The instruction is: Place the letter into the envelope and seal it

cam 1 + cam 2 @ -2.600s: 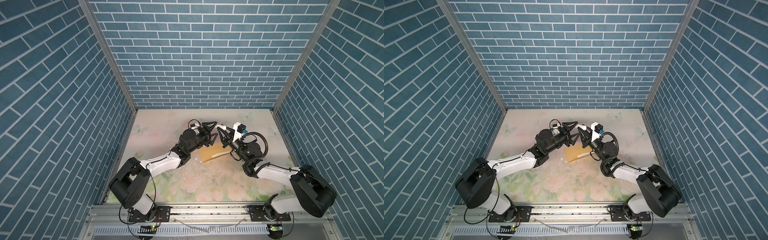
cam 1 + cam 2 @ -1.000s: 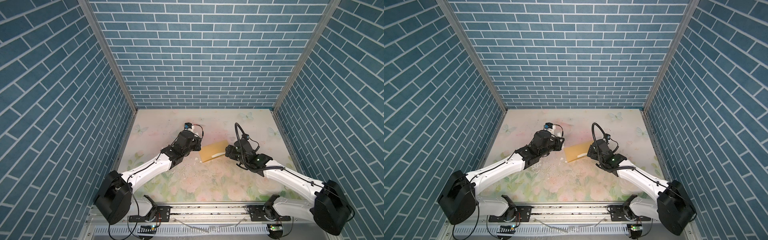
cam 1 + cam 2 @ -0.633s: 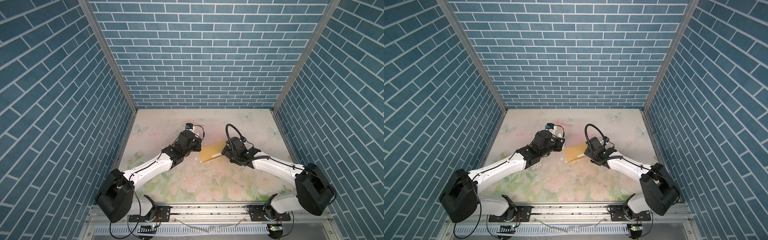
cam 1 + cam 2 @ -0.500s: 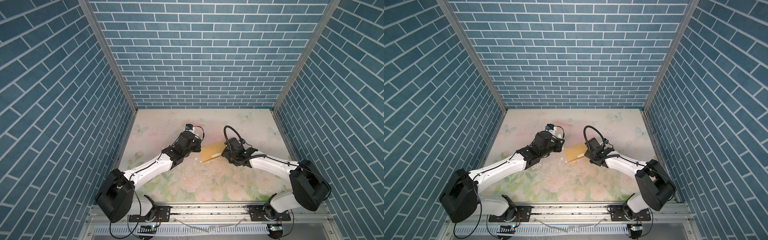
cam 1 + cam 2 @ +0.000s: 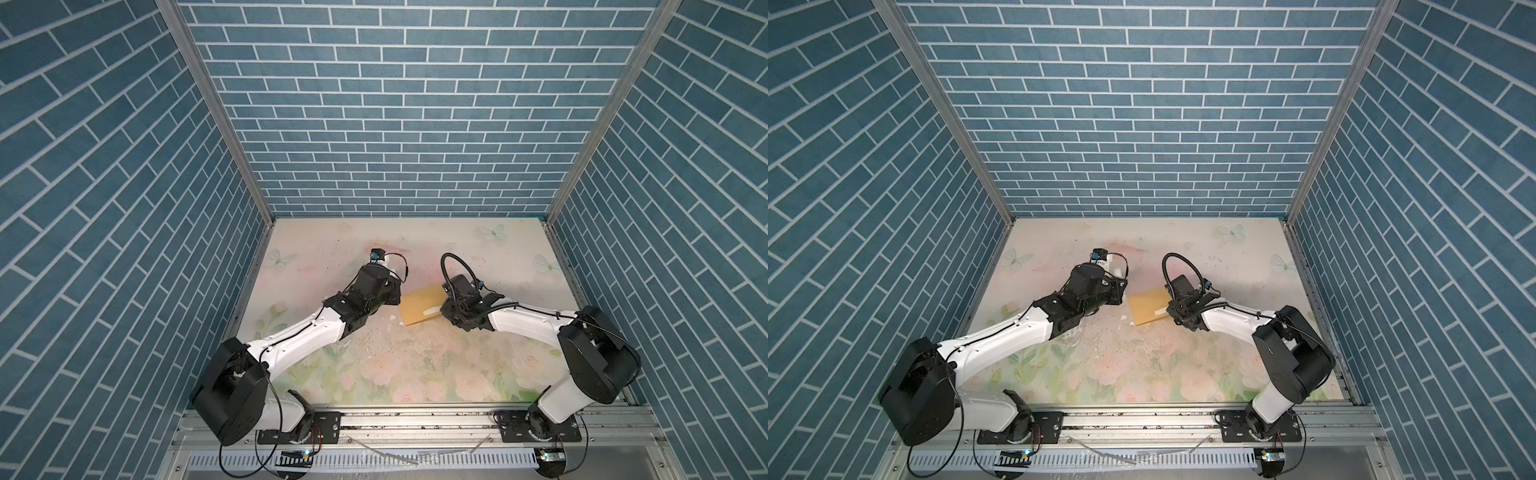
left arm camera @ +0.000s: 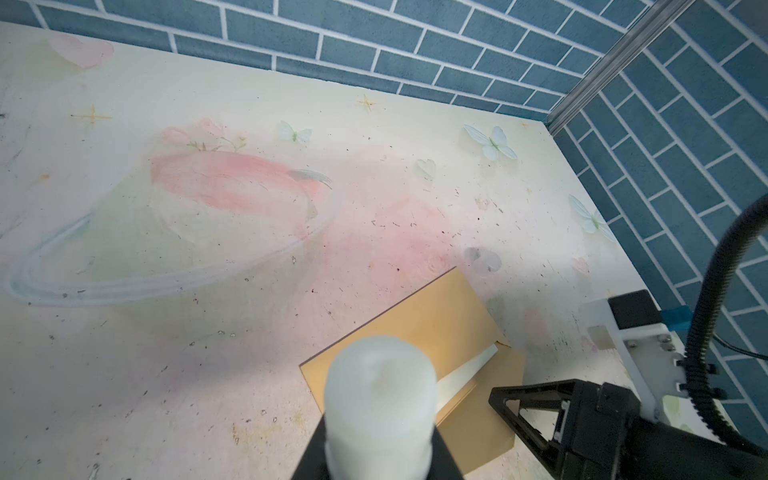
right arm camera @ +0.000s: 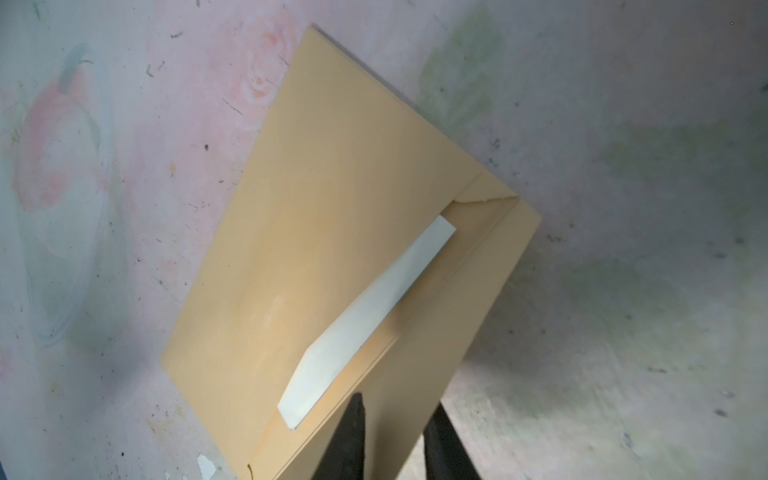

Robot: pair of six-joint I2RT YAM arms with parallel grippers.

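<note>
Mustard-yellow envelope [image 7: 332, 232] lies flat on the table [image 5: 415, 374], the letter [image 7: 365, 324] protruding as a pale strip at its open flap. Right gripper [image 7: 395, 440], nearer, nearly together astride the flap edge. Left gripper [image 6: 374, 457] clamps a white stick [image 6: 380, 399] beside the envelope's opposite end.

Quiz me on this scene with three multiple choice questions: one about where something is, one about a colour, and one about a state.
1. Where does the envelope lie?
A) on the table, between the left gripper and the right gripper
B) against the back wall
C) on the front rail

2. What colour is the envelope?
A) blue
B) mustard-yellow
C) white

3. What is the left gripper doing?
A) standing open and empty
B) gripping the envelope
C) holding a white stick

Answers:
1 A, since both top views show it flat between the two arm tips.
2 B, as its colour is plain in every view.
3 C, because the left wrist view shows the stick in its grip.
</note>
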